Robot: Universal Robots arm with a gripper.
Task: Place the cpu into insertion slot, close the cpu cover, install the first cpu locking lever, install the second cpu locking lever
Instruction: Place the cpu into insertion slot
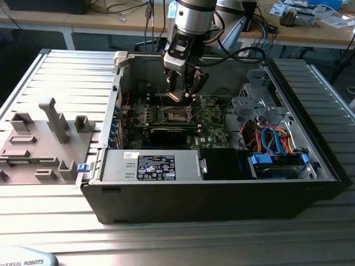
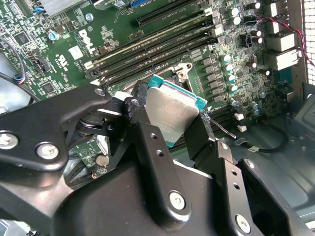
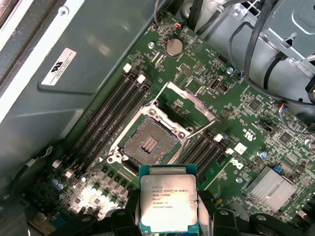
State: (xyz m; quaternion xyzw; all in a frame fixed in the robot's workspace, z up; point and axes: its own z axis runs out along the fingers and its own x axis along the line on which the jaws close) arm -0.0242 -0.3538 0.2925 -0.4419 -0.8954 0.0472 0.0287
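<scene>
Counted one cpu, pinched by two opposite edges between the two black fingers of the single gripper. Jaws drawn in just to the chip's width, with nothing else between them. Hung near the insertion slot, lifted clear and touching no part of it. Left that one slot bare, its dark contact field uncovered. Found the one cpu cover swung up at one edge of the insertion slot, not closed over it.

Counted two banks of long black memory slots, one on each of two opposite sides of the insertion slot, all on one green board. Noted one round coin cell beyond the raised cover from the insertion slot, and one finned silver heatsink well apart from it.

In the exterior view, saw the gripper above the insertion slot inside one open black computer case. Spotted one long black card just beside the slot and one labelled grey power supply box farther off. Made out grey fixture blocks outside the case, well apart from the slot.
</scene>
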